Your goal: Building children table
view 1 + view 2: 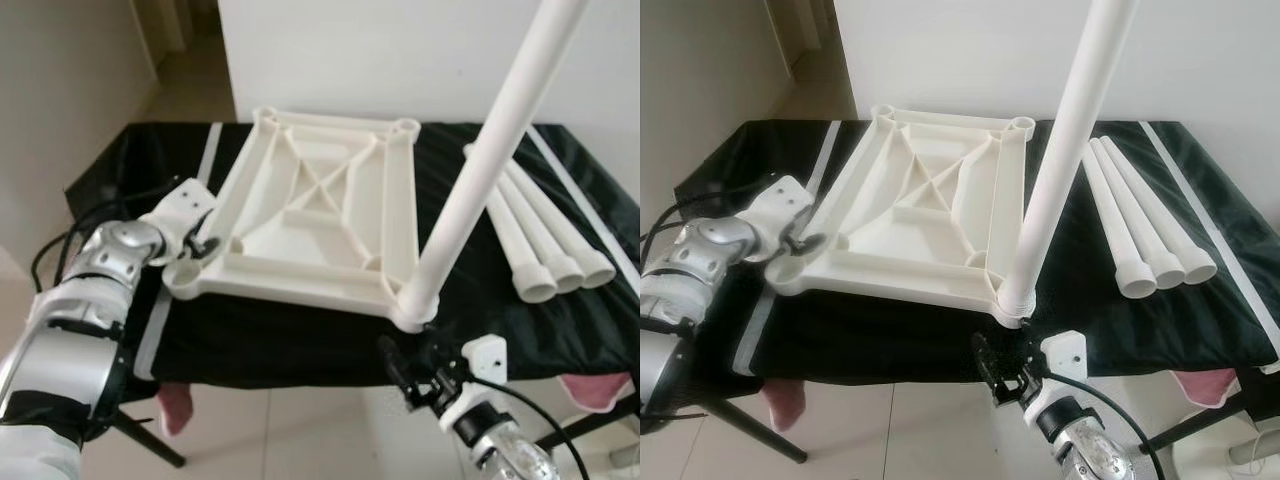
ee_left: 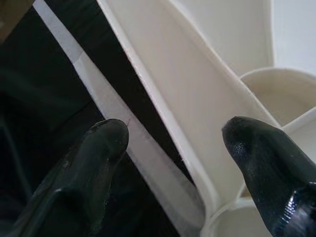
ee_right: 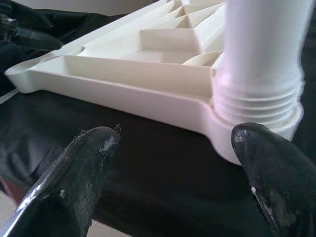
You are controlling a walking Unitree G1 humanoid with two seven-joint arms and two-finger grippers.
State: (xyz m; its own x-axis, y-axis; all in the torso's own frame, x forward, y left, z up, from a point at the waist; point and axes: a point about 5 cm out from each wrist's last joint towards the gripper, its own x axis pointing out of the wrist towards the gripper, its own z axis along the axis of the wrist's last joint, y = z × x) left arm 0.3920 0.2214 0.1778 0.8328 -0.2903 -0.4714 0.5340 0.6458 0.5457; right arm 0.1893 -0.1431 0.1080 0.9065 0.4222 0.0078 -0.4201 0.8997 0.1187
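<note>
Tabletop [image 1: 320, 215] laid upside down, one leg [image 1: 478, 170] seated upright in corner.
Left gripper [image 1: 200, 245] at its near-left corner, right gripper [image 1: 1002, 375] below leg; both jaws apart.

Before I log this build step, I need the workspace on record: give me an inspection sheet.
Surface: black-covered table with white stripes.
Job's things: white tabletop lying underside up; one leg standing in its near right corner socket; three loose legs lying to the right.
Clutter: pink cloth hanging under the table edge.
Grippers: left gripper open, straddling the tabletop's near left edge; right gripper open, just short of the seated leg's corner.
Cables: black cables along the left arm.
Surroundings: white wall, tiled floor.
</note>
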